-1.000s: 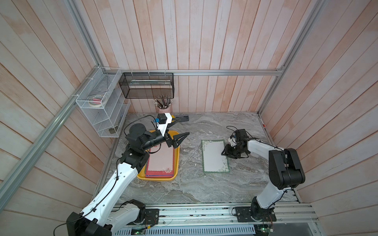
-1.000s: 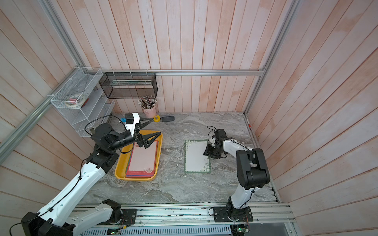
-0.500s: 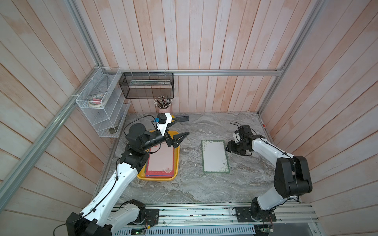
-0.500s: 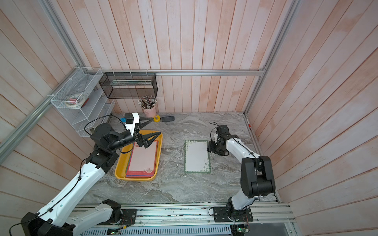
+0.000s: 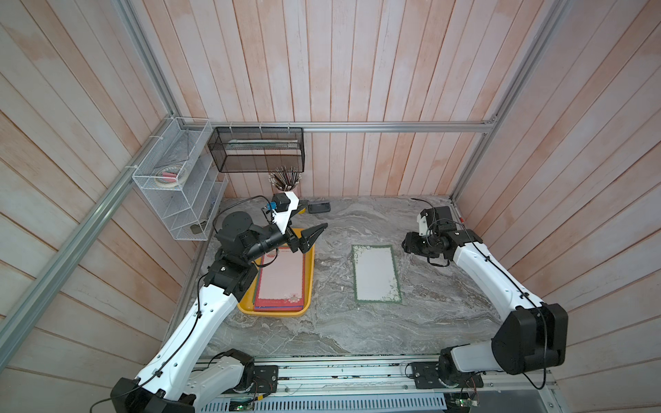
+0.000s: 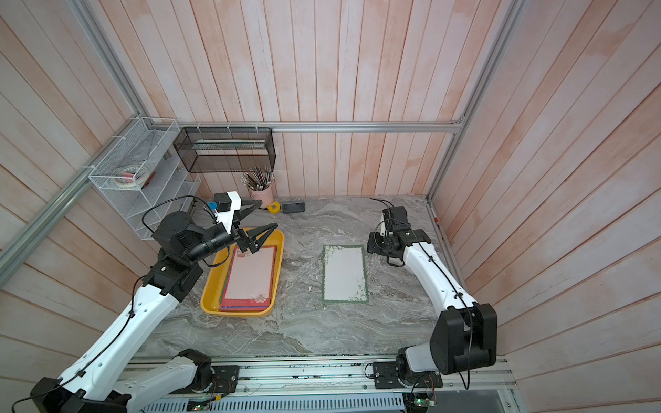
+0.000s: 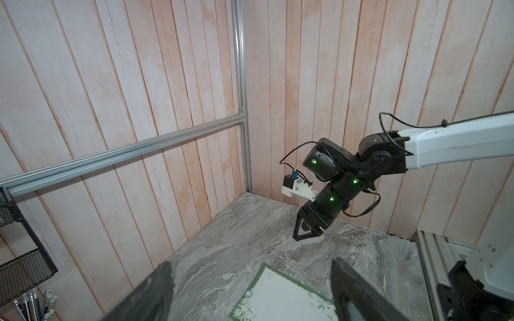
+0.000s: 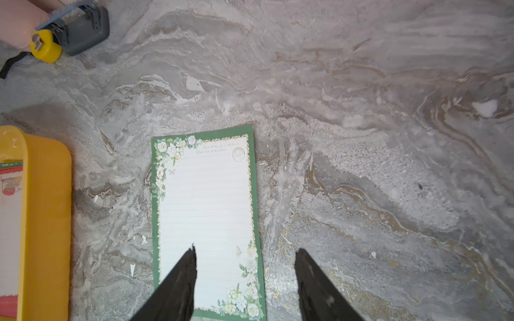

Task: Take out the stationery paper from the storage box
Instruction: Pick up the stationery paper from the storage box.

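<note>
Table [image 5: 322,336]: grey marble top; it carries the storage box and everything below.
Wire rack [image 5: 179,186]: white, fixed to the side wall nearest the storage box, higher than it.
Mesh basket [image 5: 255,150]: black, on the back wall, above and behind the storage box.
Storage box [image 5: 275,313]: yellow tray with low walls, flat on the table, its long sides running toward the back wall.
Paper stack [image 5: 282,279]: lies inside the storage box. The top sheet has a pale pink centre and a red border, with blue and green edges showing under it.
Loose sheet [image 5: 376,274]: 1 sheet with a white centre and green floral border [image 8: 205,216], flat on the table outside the storage box, parallel to it with bare table between.
Left gripper [image 6: 268,214]: over the back end of the storage box, fingers spread wide, nothing between them.
Right gripper [image 8: 247,249]: well apart from the storage box, above the loose sheet's edge that faces away from it; fingers parted, gripping nothing.
Pencil cup [image 5: 285,182]: pink, full of pencils, behind the storage box against the back wall.
Grey gadget [image 6: 293,207]: on the table behind the storage box.
Tape measure [image 6: 273,207]: yellow, just beside the grey gadget, behind the storage box.
</note>
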You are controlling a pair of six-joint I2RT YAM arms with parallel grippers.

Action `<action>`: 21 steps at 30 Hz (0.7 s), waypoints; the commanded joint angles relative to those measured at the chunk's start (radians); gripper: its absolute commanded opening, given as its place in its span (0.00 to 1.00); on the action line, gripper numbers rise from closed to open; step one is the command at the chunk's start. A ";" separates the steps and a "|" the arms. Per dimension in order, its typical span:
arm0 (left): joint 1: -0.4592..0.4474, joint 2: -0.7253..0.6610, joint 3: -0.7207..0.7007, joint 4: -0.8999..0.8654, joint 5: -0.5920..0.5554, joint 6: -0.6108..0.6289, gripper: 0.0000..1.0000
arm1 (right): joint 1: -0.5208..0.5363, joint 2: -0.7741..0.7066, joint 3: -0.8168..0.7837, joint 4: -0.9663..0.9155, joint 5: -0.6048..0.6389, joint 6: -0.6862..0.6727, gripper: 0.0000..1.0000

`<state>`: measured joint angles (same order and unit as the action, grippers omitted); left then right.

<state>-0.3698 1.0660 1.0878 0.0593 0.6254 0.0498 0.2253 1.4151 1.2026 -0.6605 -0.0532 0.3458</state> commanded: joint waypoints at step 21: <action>0.078 0.062 0.077 -0.324 -0.321 -0.087 0.83 | 0.470 -0.212 -0.125 0.548 0.069 -0.167 0.45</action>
<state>-0.3309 1.1328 1.1763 -0.2035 0.3447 0.0166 0.6922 1.2354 1.1187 -0.2432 0.0803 0.1375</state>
